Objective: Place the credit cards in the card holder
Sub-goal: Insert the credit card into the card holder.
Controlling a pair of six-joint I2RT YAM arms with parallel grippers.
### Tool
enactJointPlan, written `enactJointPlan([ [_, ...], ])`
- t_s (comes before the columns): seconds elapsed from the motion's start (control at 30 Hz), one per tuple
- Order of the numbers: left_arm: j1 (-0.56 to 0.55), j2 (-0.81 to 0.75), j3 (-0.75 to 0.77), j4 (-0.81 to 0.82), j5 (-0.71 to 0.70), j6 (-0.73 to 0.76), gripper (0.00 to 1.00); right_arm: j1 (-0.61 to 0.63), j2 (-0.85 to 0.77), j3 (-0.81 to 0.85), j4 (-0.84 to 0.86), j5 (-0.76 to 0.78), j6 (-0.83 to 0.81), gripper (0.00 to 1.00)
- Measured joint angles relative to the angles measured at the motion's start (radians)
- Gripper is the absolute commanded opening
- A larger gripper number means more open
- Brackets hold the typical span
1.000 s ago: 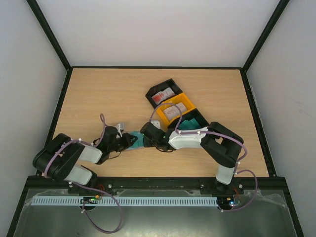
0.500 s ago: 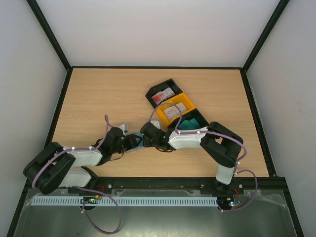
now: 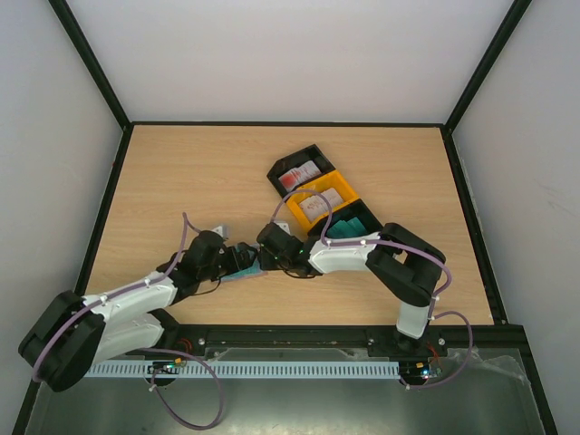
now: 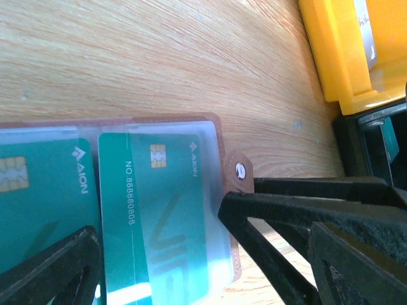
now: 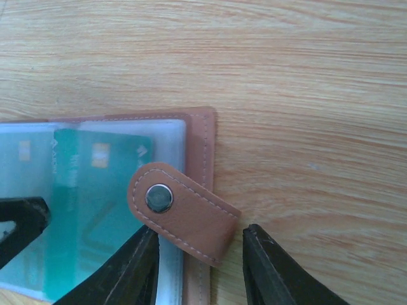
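The table (image 3: 199, 172) is pale wood with a fine grain, edged by a black frame and closed in by plain white walls (image 3: 290, 54) on three sides. The card holder (image 5: 202, 146) lies open and flat near the table's front middle, between the two arms. Its reddish-brown stitched border frames clear plastic pockets. A teal green card (image 4: 172, 184) sits in the end pocket and a second teal card (image 4: 44, 197) in the pocket beside it.

The left gripper (image 4: 159, 219) hangs low over the holder with its fingers wide apart, one over each side of the end pocket. The right gripper (image 5: 200, 232) has its fingers narrowly parted on either side of the snap tab (image 5: 181, 213); one finger touches the tab, the other stands just clear.

Just behind the right gripper three trays lie in a diagonal row. The far black tray (image 3: 276, 168) holds white cards with red marks (image 3: 299, 175), the yellow tray (image 4: 331, 57) holds pale cards (image 3: 319, 205), and the near black tray (image 3: 367, 217) holds teal cards (image 3: 343, 231).
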Motion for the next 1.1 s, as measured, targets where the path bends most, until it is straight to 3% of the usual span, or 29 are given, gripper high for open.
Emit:
enactJointPlan([
  [0.23, 0.0, -0.042, 0.035, -0.124, -0.05, 0.012, 0.87, 0.0, 0.0, -0.003, 0.023, -0.042, -0.011, 0.41],
  [0.27, 0.0, -0.06, 0.051, -0.176, -0.08, 0.012, 0.73, 0.0, -0.002, -0.007, 0.031, -0.055, -0.012, 0.41],
  [0.3, 0.0, -0.06, 0.051, -0.176, -0.08, 0.012, 0.68, 0.0, -0.002, -0.007, 0.031, -0.056, -0.012, 0.41],
  [0.43, 0.0, -0.057, 0.053, -0.209, -0.104, 0.013, 0.55, 0.0, -0.006, -0.021, 0.055, -0.075, -0.017, 0.41],
  [0.73, 0.0, 0.01, 0.054, -0.21, -0.103, 0.016, 0.43, -0.001, -0.02, -0.06, 0.11, -0.116, -0.027, 0.4],
  [1.1, 0.0, 0.074, 0.054, -0.142, -0.027, 0.031, 0.39, -0.002, -0.023, -0.082, 0.159, -0.155, -0.038, 0.4],
])
